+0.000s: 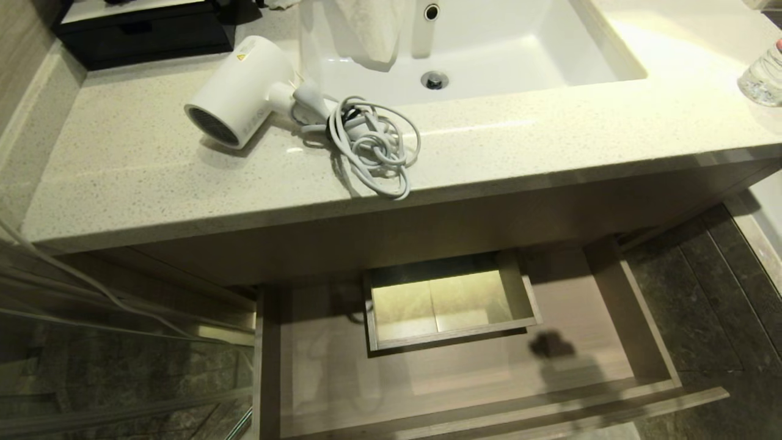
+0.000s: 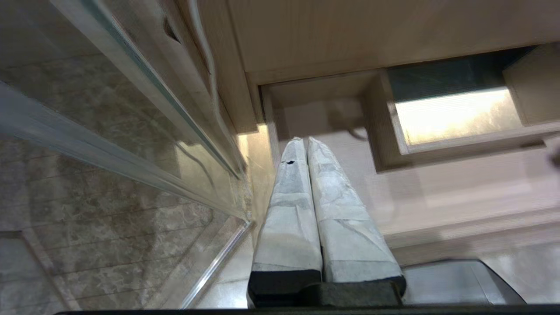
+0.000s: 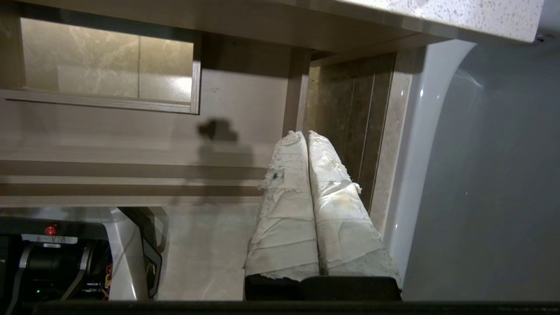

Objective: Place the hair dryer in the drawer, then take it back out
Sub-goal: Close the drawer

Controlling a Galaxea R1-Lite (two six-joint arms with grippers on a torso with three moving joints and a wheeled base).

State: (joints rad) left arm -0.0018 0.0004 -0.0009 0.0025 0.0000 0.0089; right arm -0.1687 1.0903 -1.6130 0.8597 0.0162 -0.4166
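One smooth cylindrical white hair dryer (image 1: 239,91) (cord coiled) on speckled stone countertop (image 1: 153,177)

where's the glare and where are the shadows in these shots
Head view: glare streaks the counter beside the sink; a dark blob of shadow lies on the drawer floor. Left wrist view: the cut-out glows washed-out bright. Right wrist view: the same blob shadow shows on the drawer floor.

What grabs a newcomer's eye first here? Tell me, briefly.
The white hair dryer lies on the counter left of the sink, its cord coiled beside it. Below, the drawer stands open, with nothing in it.
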